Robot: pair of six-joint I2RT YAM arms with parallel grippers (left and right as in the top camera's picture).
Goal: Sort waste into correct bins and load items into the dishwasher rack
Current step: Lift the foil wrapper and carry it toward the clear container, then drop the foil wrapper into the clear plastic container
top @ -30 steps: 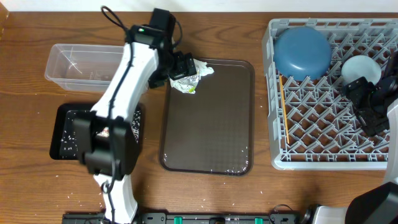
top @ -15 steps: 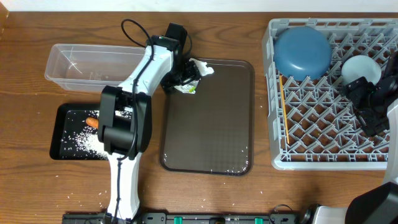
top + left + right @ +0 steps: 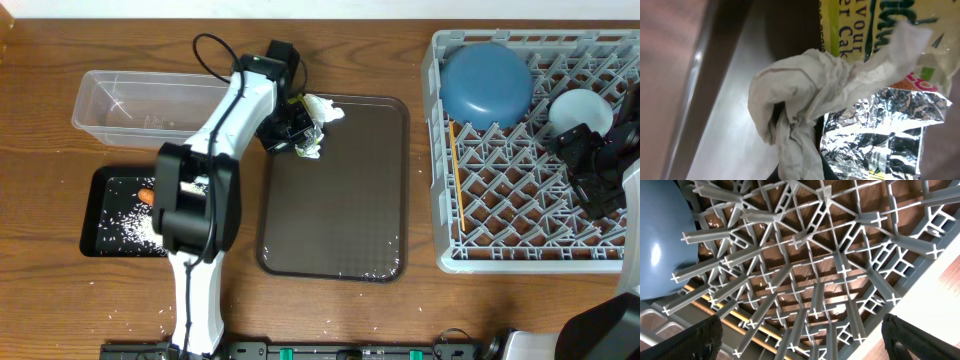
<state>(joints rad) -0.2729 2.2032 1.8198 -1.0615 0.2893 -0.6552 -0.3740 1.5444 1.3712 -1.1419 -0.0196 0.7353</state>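
**Wrapper at the tray corner, grip unproven**

The left gripper (image 3: 293, 124) sits against the crumpled yellow-green and silver wrapper (image 3: 311, 133) with its wad of white tissue (image 3: 326, 108), at the 11 o'clock corner of the dark brown serving tray (image 3: 340, 200). From the wrist, wrapper and tissue (image 3: 800, 100) fill the view and hide the fingers, so I cannot tell whether they are clamped on anything. The right gripper (image 3: 800, 340) is spread wide and empty above the light-grey pegged dishwasher rack (image 3: 437, 150).

My worry is the tissue. It looks only loosely tucked into the foil, so a pinch on one could leave the other behind. It could also shed on the way to the clear rectangular plastic tub (image 3: 110, 100) at 9 o'clock. A thin foil edge might slip out too.

Against half a second ago, the wrapper has nudged slightly toward 3 o'clock. The left arm now partly covers the small orange carrot (image 3: 146, 195) in the shallow black tray (image 3: 100, 215). The right arm has not moved.
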